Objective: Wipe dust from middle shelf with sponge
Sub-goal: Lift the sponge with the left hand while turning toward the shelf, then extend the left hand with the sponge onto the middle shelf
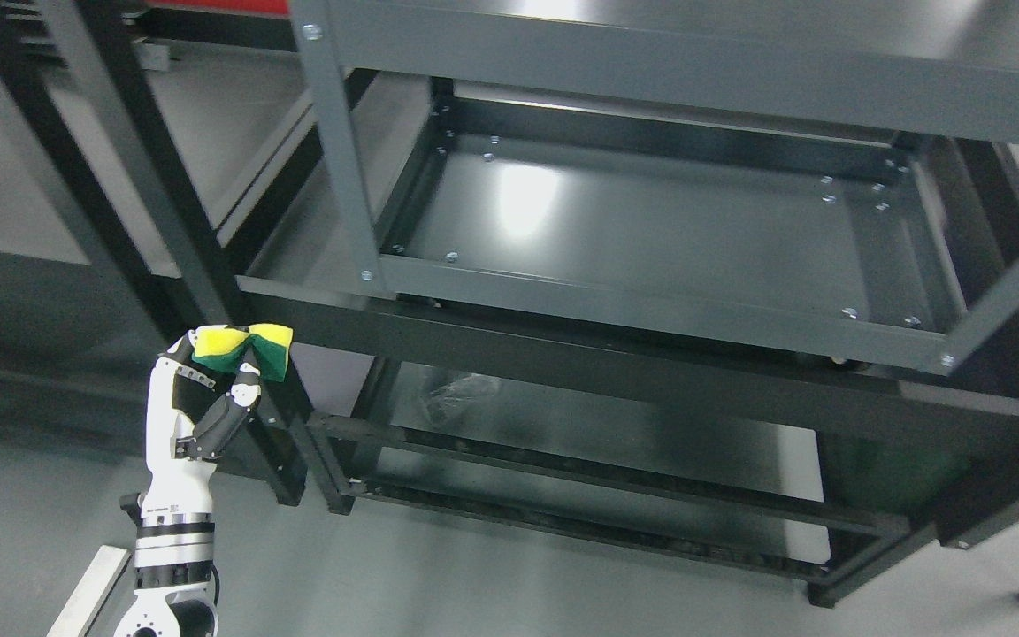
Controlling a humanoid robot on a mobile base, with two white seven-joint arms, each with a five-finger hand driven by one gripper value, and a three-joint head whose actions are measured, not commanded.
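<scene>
Our left hand [195,402] pinches the yellow-and-green sponge [246,348] at its fingertips, left of the grey middle shelf [651,230]. We see its long axis lying roughly level, green layer underneath.

Before me stands a grey metal shelving rack [341,159]. Its middle shelf [651,230] is a shallow steel tray with a raised rim, bolts at its corners and a glare patch toward its back left corner. On the lower shelf [616,442], near its left edge, lies a crumpled clear plastic wrapper [455,394]. The rack stands on a grey floor [474,584].
</scene>
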